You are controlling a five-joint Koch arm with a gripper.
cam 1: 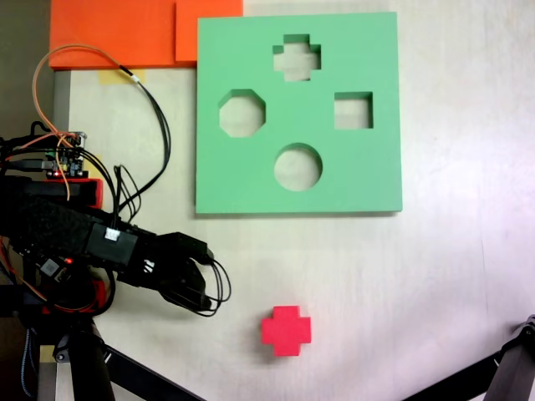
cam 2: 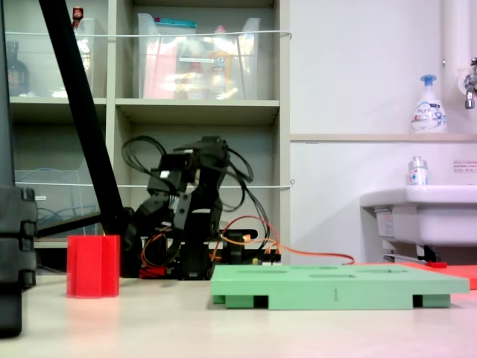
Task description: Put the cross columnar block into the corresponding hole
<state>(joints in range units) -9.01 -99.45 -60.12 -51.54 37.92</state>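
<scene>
Pale tabletop (cam 1: 435, 276), green foam board (cam 1: 368, 175), shelving (cam 2: 201, 112), white sink (cam 2: 425, 205)

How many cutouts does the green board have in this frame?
4, seen in a fixed view on the green foam board: the plus-shaped cutout at top, octagonal cutout at left, square cutout at right, round cutout at bottom. None appears hidden.

a pale tabletop (cam 1: 435, 276) is seen under even indoor light. behind it, an open shelving unit (cam 2: 197, 112) holding clear storage bins (cam 2: 201, 56) is set against a white wall (cam 2: 358, 67), beside a white sink (cam 2: 421, 212) with a soap bottle (cam 2: 428, 104) above.
</scene>
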